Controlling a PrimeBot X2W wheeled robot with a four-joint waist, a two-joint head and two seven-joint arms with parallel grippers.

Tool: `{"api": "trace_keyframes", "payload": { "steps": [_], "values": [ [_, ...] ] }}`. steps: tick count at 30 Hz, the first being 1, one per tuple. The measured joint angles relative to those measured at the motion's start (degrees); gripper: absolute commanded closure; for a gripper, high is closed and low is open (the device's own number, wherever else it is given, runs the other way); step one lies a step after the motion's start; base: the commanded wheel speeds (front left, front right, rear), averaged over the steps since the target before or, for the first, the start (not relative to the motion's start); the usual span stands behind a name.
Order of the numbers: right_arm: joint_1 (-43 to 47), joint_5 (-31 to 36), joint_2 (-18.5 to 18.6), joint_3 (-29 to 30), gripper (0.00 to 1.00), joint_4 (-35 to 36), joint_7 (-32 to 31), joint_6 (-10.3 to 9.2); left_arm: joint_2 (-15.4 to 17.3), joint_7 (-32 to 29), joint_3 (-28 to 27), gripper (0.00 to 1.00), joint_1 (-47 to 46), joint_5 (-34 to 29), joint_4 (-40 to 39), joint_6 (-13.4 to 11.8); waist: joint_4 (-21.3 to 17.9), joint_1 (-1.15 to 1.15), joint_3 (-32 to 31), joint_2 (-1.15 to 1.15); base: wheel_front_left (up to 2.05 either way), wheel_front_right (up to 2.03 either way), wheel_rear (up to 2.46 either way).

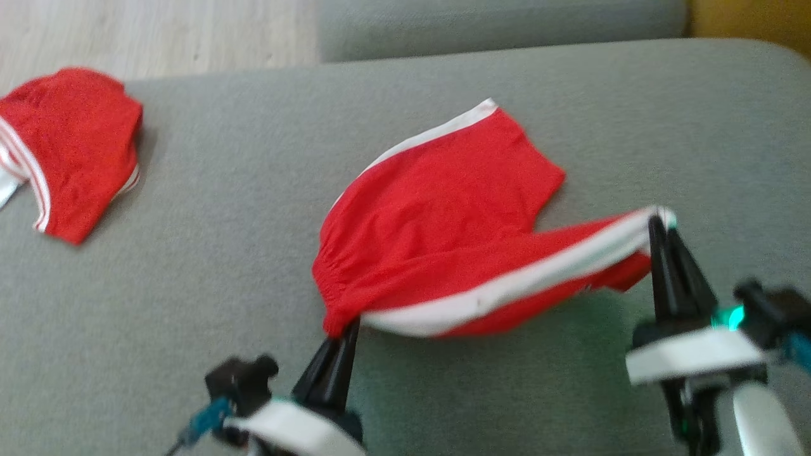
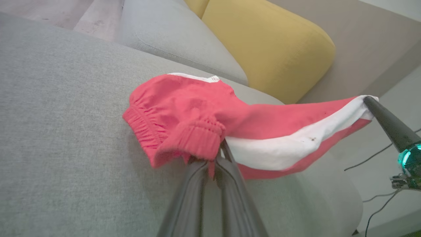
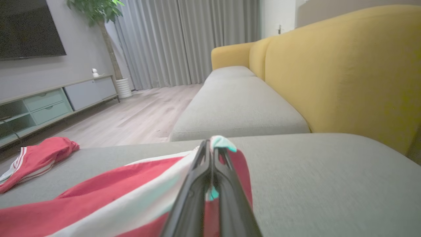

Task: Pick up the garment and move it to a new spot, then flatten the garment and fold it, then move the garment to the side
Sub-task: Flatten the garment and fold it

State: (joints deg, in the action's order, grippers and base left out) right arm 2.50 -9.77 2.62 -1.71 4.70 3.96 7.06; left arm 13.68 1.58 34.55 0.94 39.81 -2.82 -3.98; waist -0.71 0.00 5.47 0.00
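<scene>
Grey couch seat (image 1: 190, 285) beside wood floor (image 1: 158, 31); left tool (image 1: 350, 332), right tool (image 1: 662, 221) clamp garment (image 1: 437, 215)

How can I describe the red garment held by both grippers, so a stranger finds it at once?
Look at the wide grey sofa cushion. Near its middle are red shorts with a white side stripe, pinched by the left gripper and right gripper. The other red garment, at the cushion's left edge, lies untouched.
</scene>
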Motion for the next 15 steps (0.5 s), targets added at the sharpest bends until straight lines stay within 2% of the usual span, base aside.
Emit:
{"api": "trace_keyframes", "payload": {
  "steps": [3, 8, 10, 15],
  "values": [
    [-6.49, 0.16, 0.57, -0.19, 1.0, -3.9, -1.26, 0.0, -2.11, -0.08, -0.78, 1.0, -3.9, 2.15, 2.98, 1.07, 1.55, 0.01, 1.73, 0.0, 0.0, 0.0, 0.0],
    [-18.57, -0.37, 4.35, -2.93, 1.0, -13.65, -3.38, 0.0, -4.6, -1.85, -1.9, 1.0, -11.64, 5.19, 9.72, 2.98, 3.93, 0.01, 4.9, 0.0, 0.0, 0.0, 0.0],
    [-25.65, -2.33, 5.31, -4.05, 1.0, -21.18, -3.76, 0.0, -5.84, -2.57, -3.22, 1.0, -15.56, 6.38, 13.6, 3.53, 5.17, 0.01, 6.99, 0.0, 0.0, 0.0, 0.0],
    [-36.74, -3.93, 7.28, -7.43, 1.0, -33.82, -3.75, 0.0, -7.08, -3.1, -3.89, 1.0, -22.12, 7.47, 18.83, 5.08, 6.94, 0.02, 10.08, 0.0, 0.0, 0.0, 0.0]
  ]
}}
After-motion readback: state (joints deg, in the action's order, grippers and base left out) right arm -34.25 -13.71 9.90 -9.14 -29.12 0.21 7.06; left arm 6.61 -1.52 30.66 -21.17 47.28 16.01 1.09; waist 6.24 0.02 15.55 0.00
